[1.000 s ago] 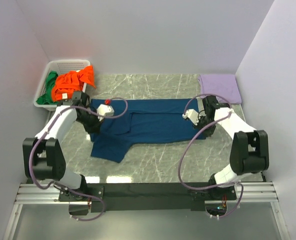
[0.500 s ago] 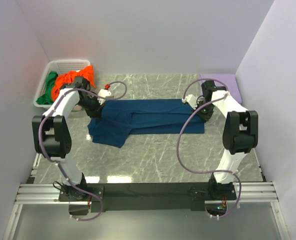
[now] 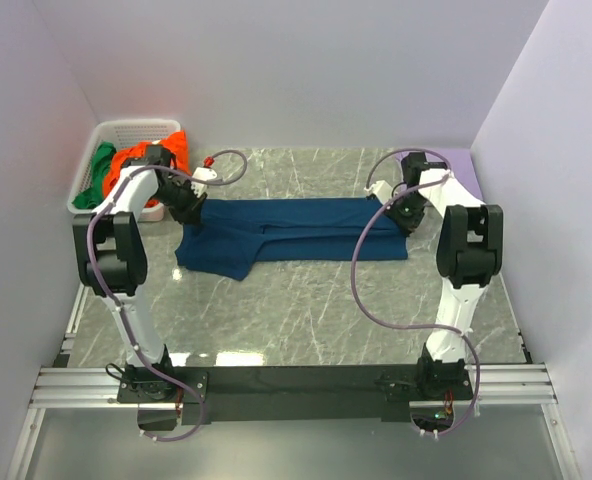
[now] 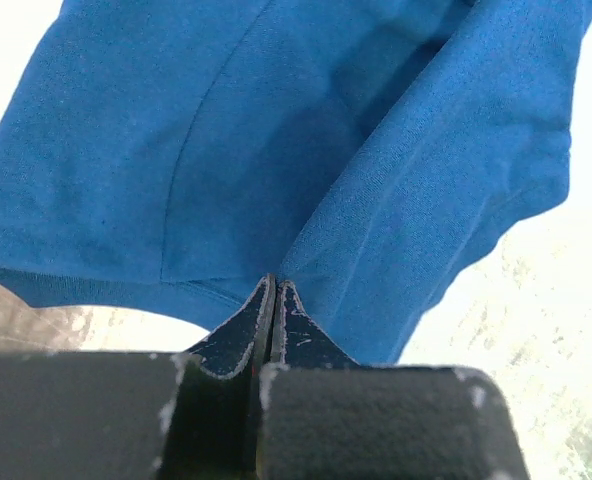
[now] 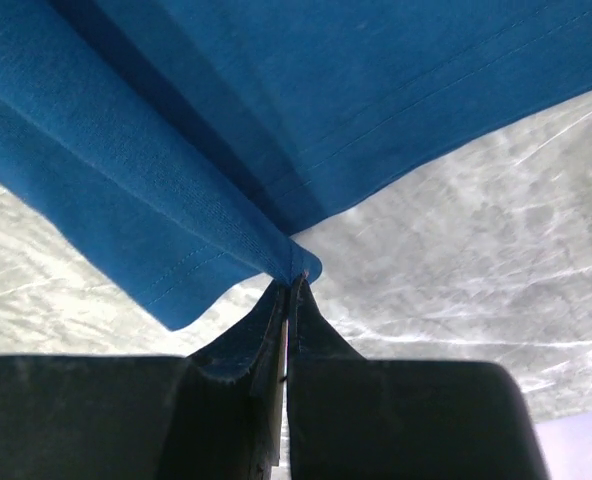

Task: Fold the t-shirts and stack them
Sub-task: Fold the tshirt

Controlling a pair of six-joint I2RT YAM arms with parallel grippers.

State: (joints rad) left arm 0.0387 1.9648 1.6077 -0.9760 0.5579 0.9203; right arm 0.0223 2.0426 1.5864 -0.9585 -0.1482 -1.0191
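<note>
navy t-shirt [image 3: 296, 228]: folded band, centre | orange t-shirt [image 3: 131, 161], green t-shirt [image 3: 100, 167]: crumpled, far-left

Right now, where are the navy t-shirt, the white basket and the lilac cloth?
navy t-shirt [image 3: 306, 228]: top external view, middle of the folded body.
white basket [image 3: 134, 127]: top external view, far slotted wall.
lilac cloth [image 3: 460, 162]: top external view, its far right part.

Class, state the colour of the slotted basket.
White; the basket shows best from the top external view.
</note>
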